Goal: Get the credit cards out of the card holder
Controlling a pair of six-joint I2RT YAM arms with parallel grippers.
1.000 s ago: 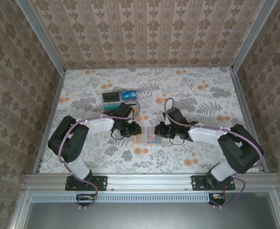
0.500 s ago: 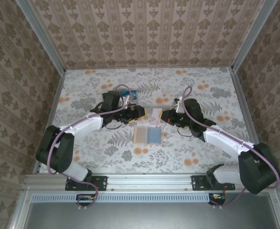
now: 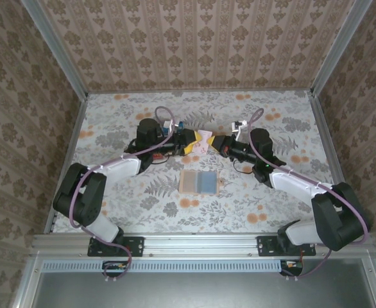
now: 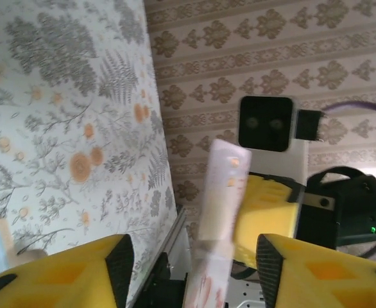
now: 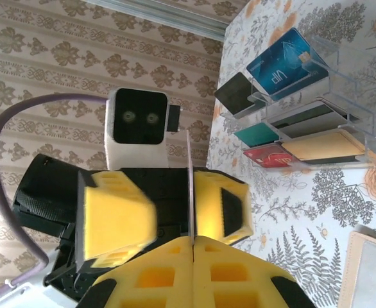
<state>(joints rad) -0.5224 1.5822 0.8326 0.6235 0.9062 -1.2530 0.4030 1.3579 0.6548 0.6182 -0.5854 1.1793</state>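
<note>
Jaws of the right gripper are clamped flat on a thin pale pink plastic card, held on edge in the air just beyond the far edge of the flat tan bifold card holder. The left gripper faces it, jaws parted, straddling the card, pads apparently clear of it.

Reads as a handover. Next: left closes squarely before right lets go, then probably on to the clear acrylic stand, beyond the holder, far-left.

Count: one card in grip. Six in the stand: blue card, black card, teal card, red card, tan card, dark grey card. One holder, open; contents unclear.
</note>
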